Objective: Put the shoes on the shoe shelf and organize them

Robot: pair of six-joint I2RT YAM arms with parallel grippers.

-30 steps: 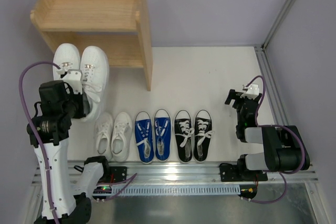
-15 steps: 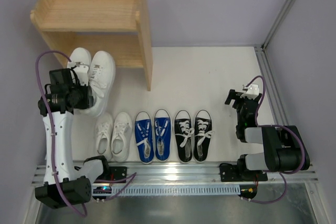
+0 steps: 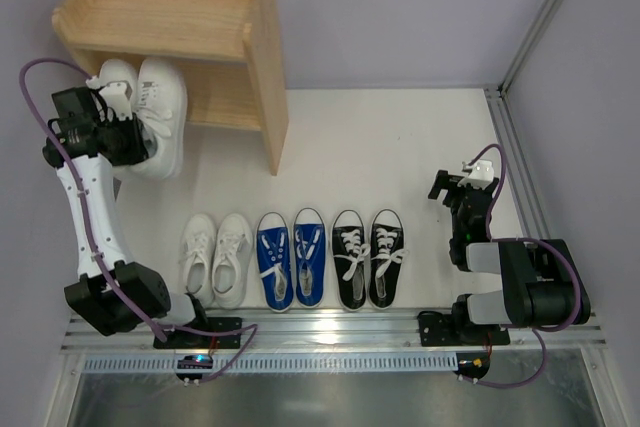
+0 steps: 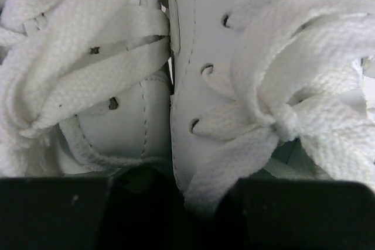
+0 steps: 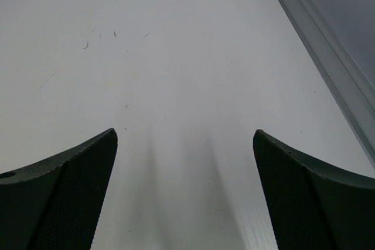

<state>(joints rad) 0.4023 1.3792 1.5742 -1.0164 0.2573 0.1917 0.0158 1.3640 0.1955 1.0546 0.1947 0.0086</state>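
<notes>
White table (image 3: 400,147), lilac walls. Shelf (image 3: 170,7) stands upper left. Left gripper (image 3: 122,134), jaws narrowed, pinches together the inner sides of a white pair (image 3: 155,107) at the shelf's lower opening. Right gripper (image 3: 466,179), centre right, jaws wide, holds nothing. Small white pair (image 3: 215,257), blue pair (image 3: 292,257) and black pair (image 3: 368,257) stand in a row, lower centre.
</notes>
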